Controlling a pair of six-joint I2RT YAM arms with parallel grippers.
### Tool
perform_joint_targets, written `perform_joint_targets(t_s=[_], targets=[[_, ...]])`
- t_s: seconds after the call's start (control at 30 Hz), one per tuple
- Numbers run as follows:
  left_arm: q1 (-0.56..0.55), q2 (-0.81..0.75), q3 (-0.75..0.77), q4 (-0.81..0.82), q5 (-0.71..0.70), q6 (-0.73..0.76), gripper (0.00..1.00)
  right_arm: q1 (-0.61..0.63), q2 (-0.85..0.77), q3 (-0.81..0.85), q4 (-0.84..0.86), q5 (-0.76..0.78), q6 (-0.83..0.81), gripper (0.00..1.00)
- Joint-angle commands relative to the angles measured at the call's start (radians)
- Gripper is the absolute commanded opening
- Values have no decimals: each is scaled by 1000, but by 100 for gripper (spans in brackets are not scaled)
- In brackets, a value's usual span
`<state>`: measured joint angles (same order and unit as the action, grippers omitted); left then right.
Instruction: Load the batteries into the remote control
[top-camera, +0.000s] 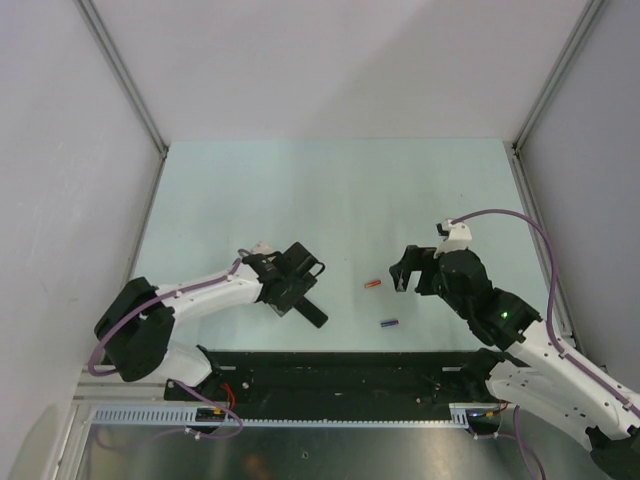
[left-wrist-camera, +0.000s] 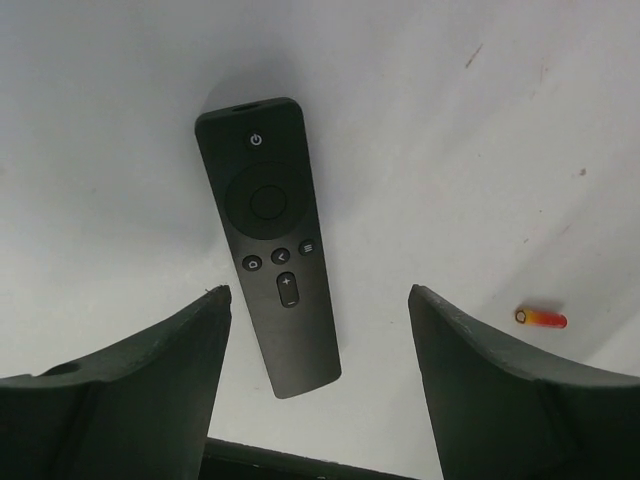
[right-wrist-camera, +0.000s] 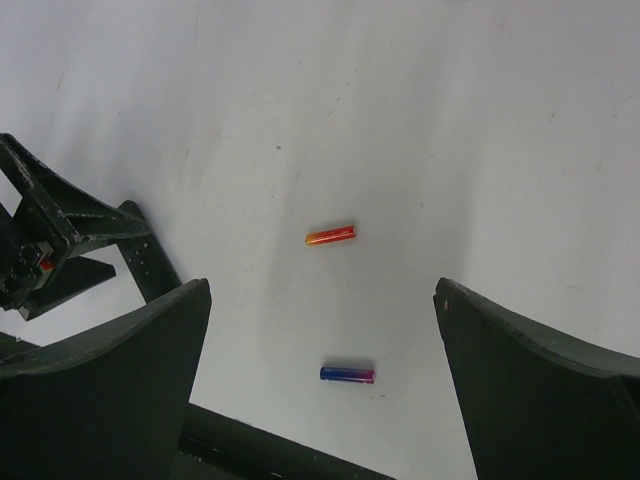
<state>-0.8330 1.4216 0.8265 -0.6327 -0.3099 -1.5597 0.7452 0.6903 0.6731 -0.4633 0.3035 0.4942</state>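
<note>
The slim black plastic remote control (left-wrist-camera: 268, 250) lay buttons-up between our left gripper's (left-wrist-camera: 315, 292) wide, empty jaws, its long axis along the gap; our right gripper (right-wrist-camera: 320, 285), even wider open and empty, hung nearer the small red-orange battery (right-wrist-camera: 331, 236) and blue-purple battery (right-wrist-camera: 347, 374)

Top cam: fixed, high above & behind the arms (top-camera: 200, 295), looking steeply down on the whole bench (top-camera: 300, 190); far off, so the red-orange battery (top-camera: 373, 284) is a speck near mid-frame. Left wrist cam: sits just behind the left claw (left-wrist-camera: 318, 300), faces down at the bench from close range; own fingers (left-wrist-camera: 120, 380) fill both lower corners, that battery at far right of frame, remote (left-wrist-camera: 268, 250) left of it. Right wrist cam: behind the right claw (right-wrist-camera: 322, 290), also facing down & close; same battery near centre, blue-purple battery (right-wrist-camera: 347, 374) nearer the cam than it. All 3 views share the red-orange battery; top + right wrist share both.
</note>
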Motion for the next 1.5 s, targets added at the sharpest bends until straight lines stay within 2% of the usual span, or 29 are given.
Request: perform_joint_targets(t_s=[0.0, 0.57, 0.8, 1.17, 1.33, 1.37, 1.4, 1.47], targets=[[-6, 5, 30, -47, -8, -62, 76, 2, -12, 10, -15, -18, 4, 100], [9, 146, 63, -48, 3, -13, 66, -1, -25, 11, -12, -53, 15, 100], [23, 168, 56, -53, 29, 3, 57, -1, -31, 11, -15, -53, 15, 100], [35, 234, 95, -136, 84, 44, 49, -3, -12, 11, 5, -78, 17, 100], [37, 257, 126, -150, 83, 62, 21, -6, -9, 10, 8, -80, 7, 100], [35, 255, 129, -150, 81, 72, 4, -7, -11, 11, 8, -81, 6, 100], [35, 251, 137, -150, 78, 79, 0, -7, -12, 11, 8, -81, 6, 100], [35, 229, 154, -151, 49, 119, 0, -10, -20, 11, 5, -86, 3, 100]])
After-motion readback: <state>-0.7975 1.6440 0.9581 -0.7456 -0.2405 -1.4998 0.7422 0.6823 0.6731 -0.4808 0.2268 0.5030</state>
